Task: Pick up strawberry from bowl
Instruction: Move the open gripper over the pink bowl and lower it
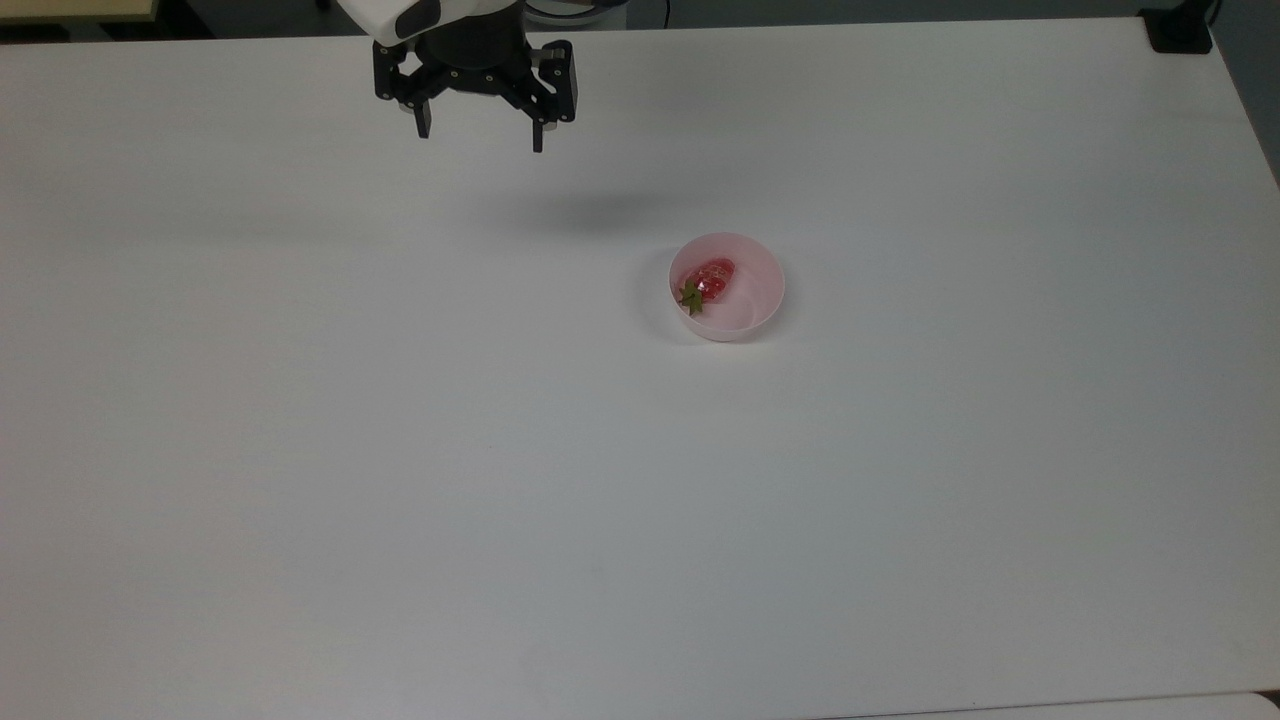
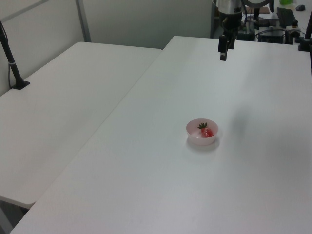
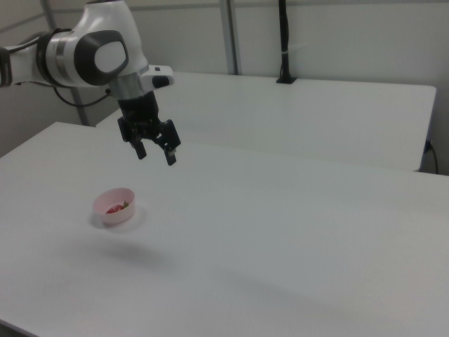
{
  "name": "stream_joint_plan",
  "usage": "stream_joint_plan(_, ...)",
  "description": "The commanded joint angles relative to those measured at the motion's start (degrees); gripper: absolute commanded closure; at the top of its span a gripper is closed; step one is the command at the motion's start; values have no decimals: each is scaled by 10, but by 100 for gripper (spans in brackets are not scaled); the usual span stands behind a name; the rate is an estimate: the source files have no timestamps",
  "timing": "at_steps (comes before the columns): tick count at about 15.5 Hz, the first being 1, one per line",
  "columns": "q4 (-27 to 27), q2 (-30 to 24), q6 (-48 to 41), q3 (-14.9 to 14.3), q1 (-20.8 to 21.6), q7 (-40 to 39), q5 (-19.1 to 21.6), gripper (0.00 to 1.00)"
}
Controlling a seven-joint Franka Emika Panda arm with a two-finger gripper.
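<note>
strawberry (image 1: 712, 280): lies on its side inside the bowl, against the wall on the top view's left; green leafy cap points to the lower left in the top view, red body up-right.
bowl (image 1: 760, 300): small pale pink plastic, sits alone on the white table (image 1: 400, 450), roughly mid-table, a bit right of centre in the top view.
gripper (image 1: 482, 140): fingers spread apart, holding nothing; hangs well above the table near the far edge in the top view, well apart from the bowl; in the right view it sits up and to the right of the bowl.
handling (judged): looks like a light, hard, glossy toy, so prob slippery; not fragile; firm squeeze ok. Bowl also looks light, prob slides or tips if a finger bumps it.
grip spot (judged): across the widest part of the red body, fingers either side of its short axis; avoid the leafy cap, thin and likely to slip.
tight spot: berry is touching or nearly touching the bowl wall, so one finger has little room on that side; may need to turn the wrist so fingers go along the wall, not into it.
open room: table bare all round the bowl, approach path is free.
edges: bowl well apart from every table edge; second table (image 2: 63, 97) alongside, not in the way.
</note>
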Motion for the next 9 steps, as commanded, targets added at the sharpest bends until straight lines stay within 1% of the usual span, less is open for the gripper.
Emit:
stream_joint_plan(1, 9, -7, 0, -21, 22, -46, 1, 0)
stream_joint_plan(4, 9, -7, -14, -23, 48, -45, 3, 0)
stream_joint_plan(9, 9, -6, -21, -28, 97, -45, 22, 0)
